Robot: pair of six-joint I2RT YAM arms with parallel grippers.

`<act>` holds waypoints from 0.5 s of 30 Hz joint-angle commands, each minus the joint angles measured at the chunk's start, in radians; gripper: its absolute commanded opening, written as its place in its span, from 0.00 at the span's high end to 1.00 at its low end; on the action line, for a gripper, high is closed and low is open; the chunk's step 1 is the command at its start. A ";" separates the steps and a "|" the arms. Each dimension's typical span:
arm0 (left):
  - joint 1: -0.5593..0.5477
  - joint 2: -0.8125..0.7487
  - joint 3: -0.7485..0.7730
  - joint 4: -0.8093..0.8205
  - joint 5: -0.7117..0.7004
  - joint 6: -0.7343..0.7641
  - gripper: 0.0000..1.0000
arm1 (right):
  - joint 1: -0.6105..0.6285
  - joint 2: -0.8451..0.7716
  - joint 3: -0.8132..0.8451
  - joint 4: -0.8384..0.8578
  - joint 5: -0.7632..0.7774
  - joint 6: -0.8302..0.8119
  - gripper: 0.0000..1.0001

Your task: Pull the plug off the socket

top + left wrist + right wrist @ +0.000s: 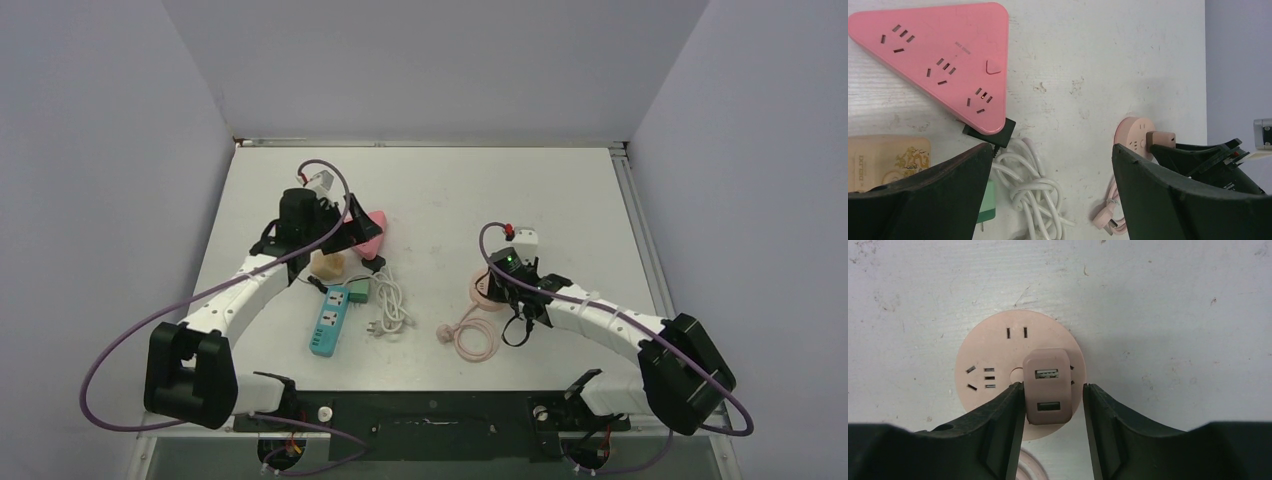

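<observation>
A round pink socket point(988, 350) lies flat on the table, also in the top view point(481, 291). A pink USB plug point(1047, 385) sits in it. My right gripper point(1054, 386) is open and straddles the plug: the left finger point(1013, 405) touches its side, the right finger point(1095, 410) stands a small gap away. In the top view the right gripper point(503, 277) is right over the socket. My left gripper point(1050, 147) is open and empty above the table, near a pink triangular power strip point(943, 60). The socket and plug point(1160, 138) show at the right of that view.
A teal power strip point(330, 320), a knotted white cable point(388, 305) and a beige box point(327, 264) lie left of centre. The socket's pink cable point(472, 335) coils towards the near edge. A green adapter point(988, 202) lies by the white cable point(1033, 190).
</observation>
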 commanded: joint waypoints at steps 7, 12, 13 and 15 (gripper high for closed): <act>-0.077 0.009 0.062 -0.018 0.005 0.048 0.14 | 0.060 0.063 0.094 -0.029 0.125 -0.029 0.74; -0.135 0.044 0.074 -0.012 0.060 0.064 0.14 | 0.070 0.047 0.092 0.005 0.079 -0.004 0.94; -0.150 0.052 0.073 -0.012 0.061 0.065 0.14 | 0.070 0.038 0.090 0.016 0.061 -0.001 0.95; -0.170 0.068 0.071 -0.001 0.085 0.062 0.14 | 0.070 0.012 0.074 0.054 0.020 0.010 0.95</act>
